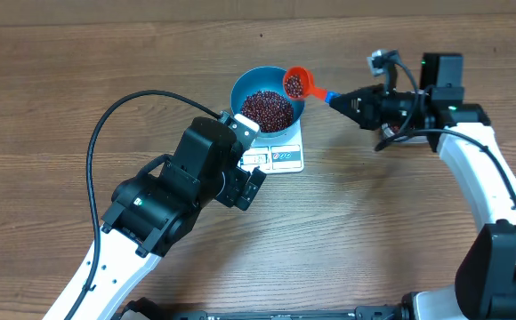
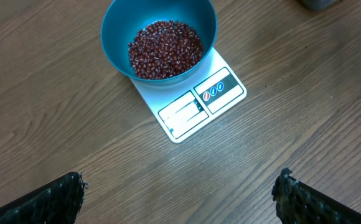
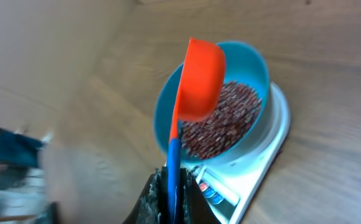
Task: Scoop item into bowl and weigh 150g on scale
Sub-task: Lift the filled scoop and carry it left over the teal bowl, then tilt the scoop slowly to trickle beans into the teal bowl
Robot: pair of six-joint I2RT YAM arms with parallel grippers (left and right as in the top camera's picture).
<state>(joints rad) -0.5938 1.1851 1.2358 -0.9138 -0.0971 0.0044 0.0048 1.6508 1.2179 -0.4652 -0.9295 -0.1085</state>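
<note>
The scale (image 2: 213, 92) points its display (image 2: 182, 113) toward left hand (image 2: 180, 190).

Lab bench — wooden table (image 1: 62, 71), two robot arms (image 1: 178, 187)

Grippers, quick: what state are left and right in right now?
Left gripper: open, holding nothing.
Right gripper: shut on the orange scoop, by its blue handle, over the bowl.
</note>
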